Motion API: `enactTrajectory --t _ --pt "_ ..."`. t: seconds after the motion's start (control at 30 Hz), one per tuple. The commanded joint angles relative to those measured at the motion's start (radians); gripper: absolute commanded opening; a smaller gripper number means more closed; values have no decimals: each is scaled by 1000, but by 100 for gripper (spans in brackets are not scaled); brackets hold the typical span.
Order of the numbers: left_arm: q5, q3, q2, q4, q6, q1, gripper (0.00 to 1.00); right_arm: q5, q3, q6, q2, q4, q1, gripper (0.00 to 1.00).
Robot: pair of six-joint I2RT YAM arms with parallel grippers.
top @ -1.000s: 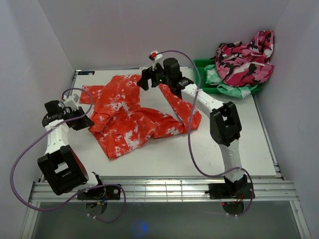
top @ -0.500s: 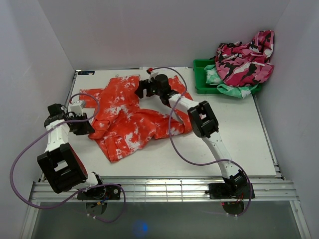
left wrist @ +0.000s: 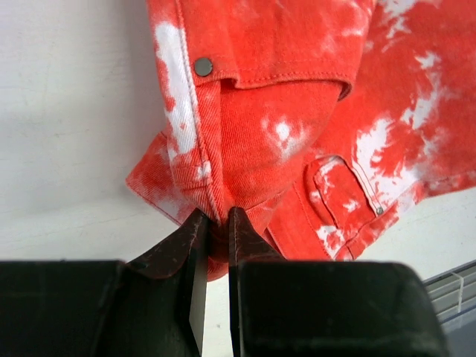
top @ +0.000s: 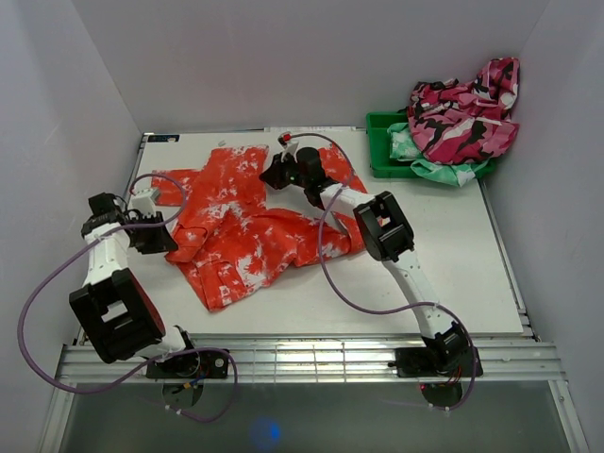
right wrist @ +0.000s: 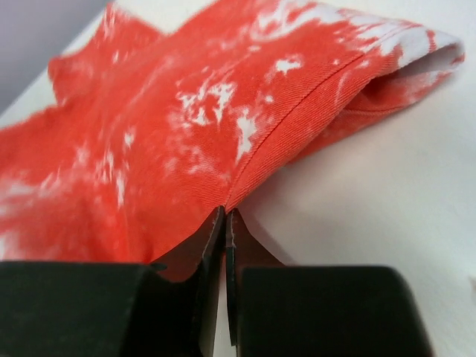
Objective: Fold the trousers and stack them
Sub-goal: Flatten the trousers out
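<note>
The trousers [top: 247,222] lie rumpled left of centre on the worktop [top: 453,274]. The left gripper [left wrist: 214,222] pinches their waist corner. The right gripper [right wrist: 224,223] is pressed together at a leg's folded edge, perhaps catching little cloth, so a lift may slip.

1 pr trousers [top: 241,231]; 2 arms: L arm [top: 106,260], R arm [top: 406,269]; 1 green bin [top: 380,142]; 2 garments: pink camo [top: 462,113], mint-green [top: 444,172].

White table [top: 481,274], pale lilac walls [top: 236,57]
</note>
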Motion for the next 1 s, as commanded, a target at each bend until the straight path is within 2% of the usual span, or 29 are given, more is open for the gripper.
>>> enactTrajectory --t 0.0,0.07,0.1,0.13,0.2,0.23,0.3,0.37,0.43,0.57,0.67,0.7,0.77,0.8,0.83,0.93,0.97 --pt "-26 66 31 23 -17 0 0 -128 -204 9 -257 93 -83 8" --pt "-55 86 77 38 -29 0 0 -173 -333 -23 -375 85 -128 8" --pt "-74 112 95 40 -29 0 0 -191 -401 -38 -496 79 -142 8" --pt "-81 124 112 41 -34 0 0 -210 -533 -88 -556 53 -153 8" --pt "-92 144 163 50 -38 0 0 -271 -663 -173 -732 -5 -164 8" --pt "-103 170 178 53 -57 0 0 -289 -779 -255 -782 -81 -160 8" --pt "-101 201 236 55 -67 0 0 -334 -869 -331 -906 -183 -120 8" --pt "-109 255 273 54 -92 -1 0 -326 -977 -431 -962 -284 -45 8" --pt "-120 298 326 46 -98 -3 0 -325 -1028 -452 -1005 -314 17 8" --pt "-166 325 370 47 -91 -4 0 -328 -1001 -491 -1000 -344 225 8" --pt "-169 309 360 50 -86 -4 0 -331 -856 -465 -942 -335 308 8" --pt "-172 293 353 57 -84 -4 0 -340 -757 -453 -895 -337 321 8" --pt "-178 276 340 61 -81 -4 0 -404 -643 -410 -844 -387 334 9" --pt "-195 261 337 67 -74 -4 0 -435 -586 -396 -801 -419 336 18" --pt "-203 253 333 70 -69 -4 0 -458 -490 -379 -789 -471 334 45" --pt "-218 227 323 81 -49 -4 0 -472 -444 -353 -793 -512 275 79" --pt "-218 224 317 84 -46 -4 0 -461 -449 -319 -801 -487 209 80"
